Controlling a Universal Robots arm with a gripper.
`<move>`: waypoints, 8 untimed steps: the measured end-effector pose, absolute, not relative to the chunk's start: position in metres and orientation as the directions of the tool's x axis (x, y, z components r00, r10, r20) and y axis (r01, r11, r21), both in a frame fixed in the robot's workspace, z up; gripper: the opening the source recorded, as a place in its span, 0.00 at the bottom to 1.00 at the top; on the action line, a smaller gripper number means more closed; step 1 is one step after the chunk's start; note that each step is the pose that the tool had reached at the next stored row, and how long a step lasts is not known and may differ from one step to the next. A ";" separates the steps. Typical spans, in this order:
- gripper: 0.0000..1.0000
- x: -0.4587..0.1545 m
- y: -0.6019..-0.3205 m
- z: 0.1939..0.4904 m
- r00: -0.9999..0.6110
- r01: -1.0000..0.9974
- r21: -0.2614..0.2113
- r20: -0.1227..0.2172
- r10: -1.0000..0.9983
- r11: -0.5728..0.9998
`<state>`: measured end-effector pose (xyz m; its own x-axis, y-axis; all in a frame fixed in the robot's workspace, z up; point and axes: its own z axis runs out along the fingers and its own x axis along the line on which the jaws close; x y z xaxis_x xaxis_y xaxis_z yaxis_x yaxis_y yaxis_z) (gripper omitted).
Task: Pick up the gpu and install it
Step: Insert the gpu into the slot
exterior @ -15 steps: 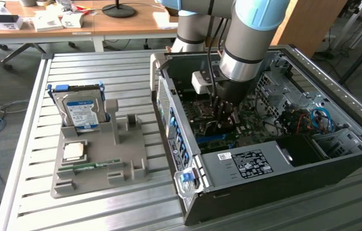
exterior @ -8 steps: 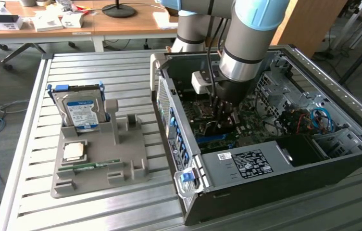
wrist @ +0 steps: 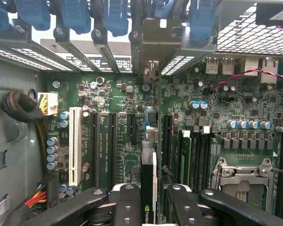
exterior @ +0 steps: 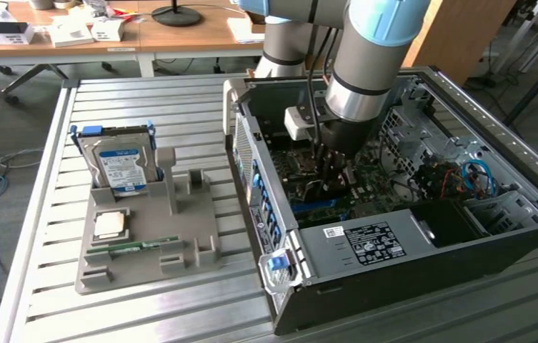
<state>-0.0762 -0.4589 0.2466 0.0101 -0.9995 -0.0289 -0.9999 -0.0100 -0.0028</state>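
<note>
In the wrist view the gpu [wrist: 148, 172] is a thin black card seen edge-on, held upright between my gripper's [wrist: 151, 193] two black fingers [wrist: 127, 197]. Its silvery bracket end [wrist: 153, 44] reaches the row of rear slot openings of the case. The card hangs over the green motherboard [wrist: 118, 141], in line with the long black slots beside a blue connector; whether it touches a slot I cannot tell. From the exterior view, my gripper [exterior: 331, 166] is lowered deep inside the open computer case [exterior: 393, 243].
A white slot [wrist: 75, 146], installed memory sticks [wrist: 186, 155] and the processor socket [wrist: 243, 172] flank the card. Red wires [wrist: 236, 77] run nearby. Outside the case, a grey holder [exterior: 145, 236] carries a blue-labelled hard drive [exterior: 121, 164], a processor chip [exterior: 109, 225] and a green RAM stick [exterior: 131, 246].
</note>
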 end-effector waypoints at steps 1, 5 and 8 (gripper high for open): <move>0.26 -0.076 -0.459 0.246 0.010 -1.000 -0.003 -0.029 -1.000 -0.010; 0.26 -0.076 -0.459 0.246 0.010 -1.000 -0.003 -0.029 -1.000 -0.010; 0.26 -0.076 -0.459 0.247 0.010 -1.000 -0.003 -0.028 -1.000 -0.010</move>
